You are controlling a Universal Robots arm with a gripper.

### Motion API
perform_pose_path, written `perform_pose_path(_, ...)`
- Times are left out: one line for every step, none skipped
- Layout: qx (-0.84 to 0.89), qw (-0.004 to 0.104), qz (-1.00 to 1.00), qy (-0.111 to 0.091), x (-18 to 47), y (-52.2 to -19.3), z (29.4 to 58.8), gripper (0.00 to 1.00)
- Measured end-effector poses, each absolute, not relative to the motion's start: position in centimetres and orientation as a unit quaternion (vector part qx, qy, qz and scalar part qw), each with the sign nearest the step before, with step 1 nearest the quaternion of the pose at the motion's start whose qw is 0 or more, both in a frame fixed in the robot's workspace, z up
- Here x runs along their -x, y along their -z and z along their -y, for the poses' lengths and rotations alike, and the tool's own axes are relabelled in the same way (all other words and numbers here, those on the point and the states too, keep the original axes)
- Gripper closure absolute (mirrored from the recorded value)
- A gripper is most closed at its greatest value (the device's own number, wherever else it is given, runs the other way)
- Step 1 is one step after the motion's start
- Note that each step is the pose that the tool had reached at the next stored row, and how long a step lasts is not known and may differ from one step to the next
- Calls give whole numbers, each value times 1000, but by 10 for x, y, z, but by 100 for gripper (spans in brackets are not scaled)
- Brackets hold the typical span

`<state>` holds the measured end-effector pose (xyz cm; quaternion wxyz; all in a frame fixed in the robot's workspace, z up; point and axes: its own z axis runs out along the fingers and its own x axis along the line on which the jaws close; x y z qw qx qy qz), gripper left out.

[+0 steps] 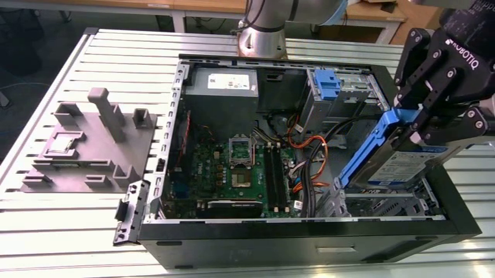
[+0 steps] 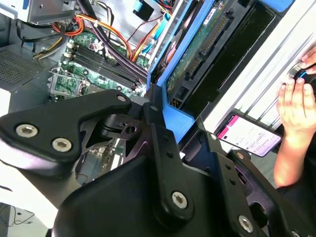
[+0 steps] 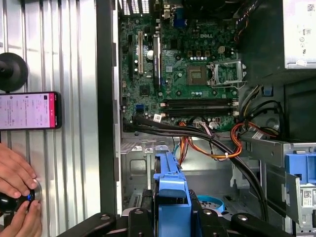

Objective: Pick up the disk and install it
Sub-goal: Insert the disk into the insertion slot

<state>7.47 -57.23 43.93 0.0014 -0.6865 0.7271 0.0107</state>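
Note:
In the exterior view my gripper (image 1: 437, 124) is shut on the disk (image 1: 402, 165), a silver-grey drive with a white-and-blue label in a blue carrier frame. The disk hangs tilted, one edge down, over the open computer case (image 1: 309, 227) on the exterior view's right, just above the metal drive cage (image 1: 386, 202). The first wrist view shows the blue frame edge (image 3: 170, 182) between the black fingers (image 3: 140, 219), over the cage floor. Facing the second wrist view is the disk's circuit-board underside (image 2: 207, 54).
The motherboard (image 1: 240, 168) and orange and black cables (image 1: 313, 156) lie inside the case. A blue bracket (image 1: 328, 84) stands in the far bay. A grey fixture (image 1: 85, 145) sits on the slatted table at the left. A person's hands (image 3: 15, 180) and a phone (image 3: 29, 111) rest beside the case.

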Motion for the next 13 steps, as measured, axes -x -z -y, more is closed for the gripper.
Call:
perform_pose_path(686,1,-727,-11,-75,-438,572,64)
perform_pose_path(686,2,-727,-11,-75,-437,572,64)
perform_pose_path(686,1,-727,-11,-75,-436,572,64)
perform_pose_path(686,2,-727,-11,-75,-435,572,64)
perform_pose_path(686,1,-727,-11,-75,-434,573,64)
perform_pose_path(686,1,-727,-11,-75,-433,573,64)
perform_pose_path(686,1,-727,-11,-75,-432,573,64)
perform_pose_path(686,1,-727,-11,-75,-432,573,64)
perform_pose_path(686,1,-727,-11,-75,-431,573,64)
perform_pose_path(686,1,-727,-11,-75,-430,573,64)
perform_pose_path(686,1,-727,-11,-75,-429,573,64)
perform_pose_path(686,1,-727,-11,-75,-428,573,64)
perform_pose_path(686,1,-727,-11,-75,-427,573,64)
